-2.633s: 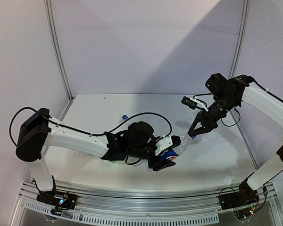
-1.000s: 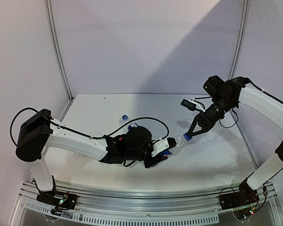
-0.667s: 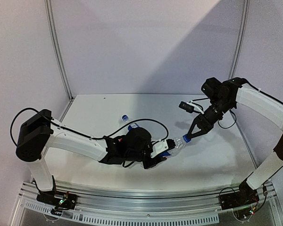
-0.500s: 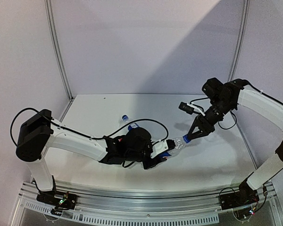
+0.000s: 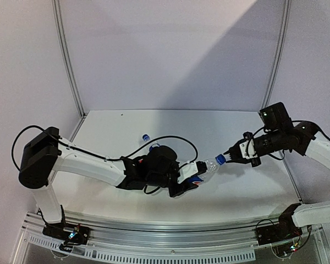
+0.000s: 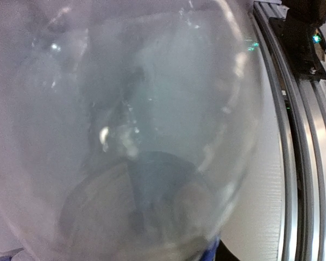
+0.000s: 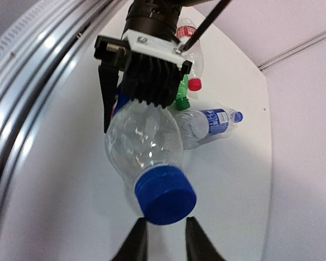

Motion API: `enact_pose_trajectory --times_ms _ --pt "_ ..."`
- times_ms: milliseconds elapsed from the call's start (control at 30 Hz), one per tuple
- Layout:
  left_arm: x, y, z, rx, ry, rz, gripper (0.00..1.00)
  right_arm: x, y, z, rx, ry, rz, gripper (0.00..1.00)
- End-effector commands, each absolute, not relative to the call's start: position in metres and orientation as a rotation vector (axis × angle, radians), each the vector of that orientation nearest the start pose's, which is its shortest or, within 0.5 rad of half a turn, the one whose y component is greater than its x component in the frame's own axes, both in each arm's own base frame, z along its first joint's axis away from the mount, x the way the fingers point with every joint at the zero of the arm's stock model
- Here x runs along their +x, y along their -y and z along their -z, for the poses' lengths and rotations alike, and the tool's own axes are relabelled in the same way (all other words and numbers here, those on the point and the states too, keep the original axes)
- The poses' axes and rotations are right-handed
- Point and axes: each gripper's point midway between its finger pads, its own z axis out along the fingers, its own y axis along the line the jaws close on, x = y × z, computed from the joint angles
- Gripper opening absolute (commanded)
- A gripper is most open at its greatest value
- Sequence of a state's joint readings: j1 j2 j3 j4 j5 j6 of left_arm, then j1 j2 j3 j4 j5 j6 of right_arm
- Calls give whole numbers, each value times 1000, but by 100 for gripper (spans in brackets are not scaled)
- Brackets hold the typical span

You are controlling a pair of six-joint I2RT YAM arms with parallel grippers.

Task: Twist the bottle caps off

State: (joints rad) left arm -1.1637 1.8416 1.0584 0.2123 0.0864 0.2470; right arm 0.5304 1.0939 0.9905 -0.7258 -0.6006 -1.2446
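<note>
Left end effector (image 5: 191,177) pinches the clear plastic bottle (image 7: 144,144), likely light and crushable; right end effector (image 7: 164,240), nearly closed, grips the round blue cap (image 7: 165,196) by its rim.

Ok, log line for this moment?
left gripper: shut on Pepsi bottle | right gripper: shut on blue cap | cap: on bottle

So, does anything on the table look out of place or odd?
Nothing looks spilled or broken. Only the three spare bottles lie tumbled on their sides in a heap on the table, behind the left gripper holding the fourth bottle; none stands upright.
</note>
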Motion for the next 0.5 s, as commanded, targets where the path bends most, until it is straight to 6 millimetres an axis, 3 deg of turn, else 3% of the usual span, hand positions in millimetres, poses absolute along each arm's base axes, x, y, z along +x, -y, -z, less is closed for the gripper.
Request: enact_pose_trajectory --times_ms 0,167,367,467 --pt "173 486 -102 1550 -1588 662 13 235 -233 -258 -1898 -893 7 22" --pt "179 482 -104 1532 -1597 625 14 222 -230 -265 -1875 -1016 -112 54" --pt "206 467 -113 1418 -1616 447 17 193 -231 -283 -1759 -1349 -488 59" --pt "221 460 -114 1377 -1615 322 17 202 -233 -290 -1586 -1643 -649 61"
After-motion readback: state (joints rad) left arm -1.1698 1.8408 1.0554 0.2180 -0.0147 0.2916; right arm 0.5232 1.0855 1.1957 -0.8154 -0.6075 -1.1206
